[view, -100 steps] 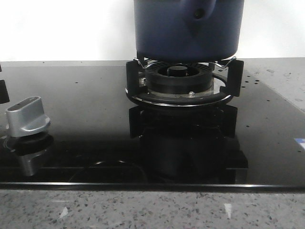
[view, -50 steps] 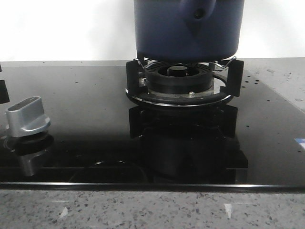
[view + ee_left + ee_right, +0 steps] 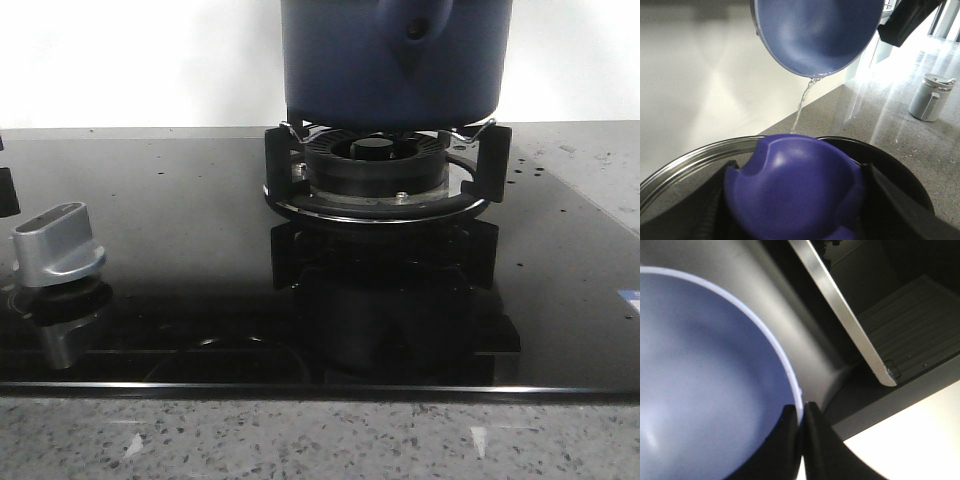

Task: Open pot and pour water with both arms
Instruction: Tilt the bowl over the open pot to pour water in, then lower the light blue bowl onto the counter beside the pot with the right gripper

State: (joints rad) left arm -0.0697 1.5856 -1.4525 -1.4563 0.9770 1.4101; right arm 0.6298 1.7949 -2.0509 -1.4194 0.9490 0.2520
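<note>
Two grippers are at work. The right gripper (image 3: 801, 437) has its fingers pinched nearly together on the rim of a tilted blue bowl (image 3: 815, 32), which trickles water. The left gripper (image 3: 795, 200) clamps a blue knob (image 3: 795, 192). The pot (image 3: 395, 60) sits on the burner (image 3: 375, 170), at 12 o'clock on the black cooktop (image 3: 180, 230).

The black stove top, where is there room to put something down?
Bare glass lies between the silver knob and the burner ring, and right of the ring toward the speckled counter. The burner itself is crowded: the pot sits there.
</note>
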